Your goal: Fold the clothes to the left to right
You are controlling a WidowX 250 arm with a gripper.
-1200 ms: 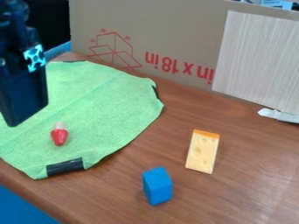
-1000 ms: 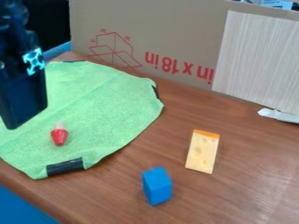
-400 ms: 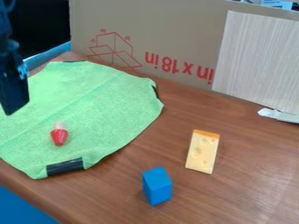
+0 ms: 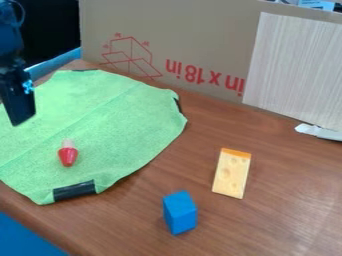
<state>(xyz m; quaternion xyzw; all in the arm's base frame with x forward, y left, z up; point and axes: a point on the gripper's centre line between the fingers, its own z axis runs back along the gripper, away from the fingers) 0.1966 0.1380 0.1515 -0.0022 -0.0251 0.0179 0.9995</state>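
Back shifts the gripper [image 4: 21,119], open or closed I can't tell; the red toy [image 4: 67,156] on the cloth [image 4: 123,122] could obstruct folding.

In view, a red toy with a pale tip [image 4: 67,156] lies below and right of the gripper [image 4: 23,119]; farther right on the table [image 4: 267,225] are a blue block [image 4: 180,213] and toy cheese [image 4: 231,174]. Brown cardboard [image 4: 194,37] stands up and right of the gripper.

Bright, diffuse light, pale sheen on the wooden table [image 4: 294,200], faint soft shadow beside the blue block [image 4: 180,212]
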